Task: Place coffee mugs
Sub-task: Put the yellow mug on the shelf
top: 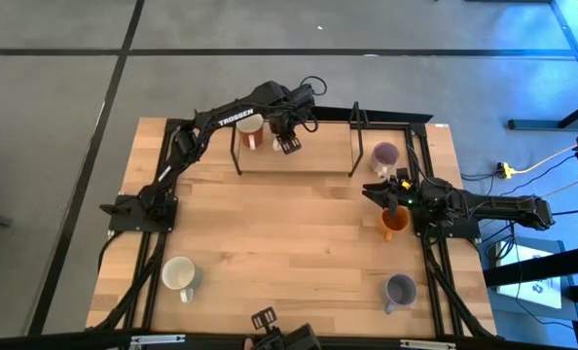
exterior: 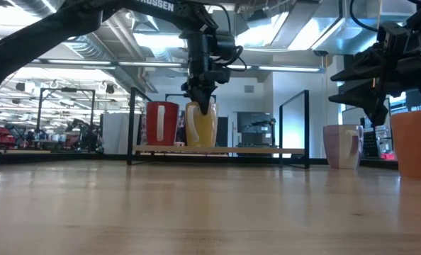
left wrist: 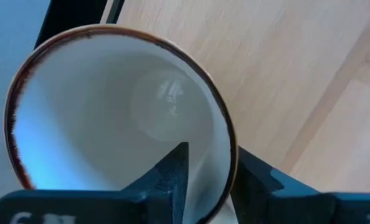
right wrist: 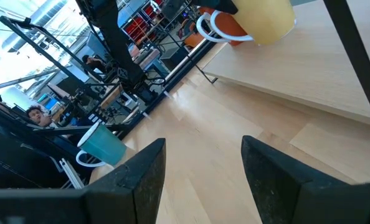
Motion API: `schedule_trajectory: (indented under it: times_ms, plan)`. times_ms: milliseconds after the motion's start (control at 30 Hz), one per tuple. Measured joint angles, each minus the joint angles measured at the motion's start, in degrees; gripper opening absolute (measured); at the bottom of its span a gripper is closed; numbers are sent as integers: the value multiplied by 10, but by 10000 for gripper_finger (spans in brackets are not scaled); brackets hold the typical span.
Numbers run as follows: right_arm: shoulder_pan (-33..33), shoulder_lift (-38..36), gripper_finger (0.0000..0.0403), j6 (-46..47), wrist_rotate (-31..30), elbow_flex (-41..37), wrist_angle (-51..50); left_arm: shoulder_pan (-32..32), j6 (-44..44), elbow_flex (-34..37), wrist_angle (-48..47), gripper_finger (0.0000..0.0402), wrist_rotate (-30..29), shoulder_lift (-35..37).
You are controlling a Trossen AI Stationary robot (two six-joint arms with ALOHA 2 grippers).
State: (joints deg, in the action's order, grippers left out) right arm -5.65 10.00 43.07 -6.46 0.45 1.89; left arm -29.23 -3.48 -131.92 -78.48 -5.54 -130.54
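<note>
High view: left pincer point(top: 287, 146) sat over the raised shelf point(top: 318, 156) at the desk's far edge. Low: yellow mug point(exterior: 200, 125) resting there. Left wrist: fingers pinched its rim, likely for placement. Right wrist: right pincer point(right wrist: 200, 174) spread, idle.

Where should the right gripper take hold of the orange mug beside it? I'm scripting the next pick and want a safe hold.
Probably the rim. The orange mug stands upright with its mouth open to the top, close beside the open right gripper. Come straight down, one finger inside the wall and one outside, on a side away from the handle. The left gripper holds its yellow mug that way.
</note>
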Motion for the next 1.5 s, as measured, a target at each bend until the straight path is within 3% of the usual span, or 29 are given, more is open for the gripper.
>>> schedule_trajectory:
  times_ms: [300, 533, 800, 1500]
  plan:
    - [0, 0, 198, 0, 0, 0, 0, -1, 43, 0, 0, 99, -35, 0]
    - [0, 0, 198, 0, 0, 0, 0, -1, 38, -7, -8, 99, 5, 0]
    - [0, 0, 198, 1, 0, 0, 0, -3, 28, -30, -1, 99, 2, 6]
    - [0, 47, 198, 17, 0, 0, 1, -3, -49, -31, 131, 112, 16, 12]
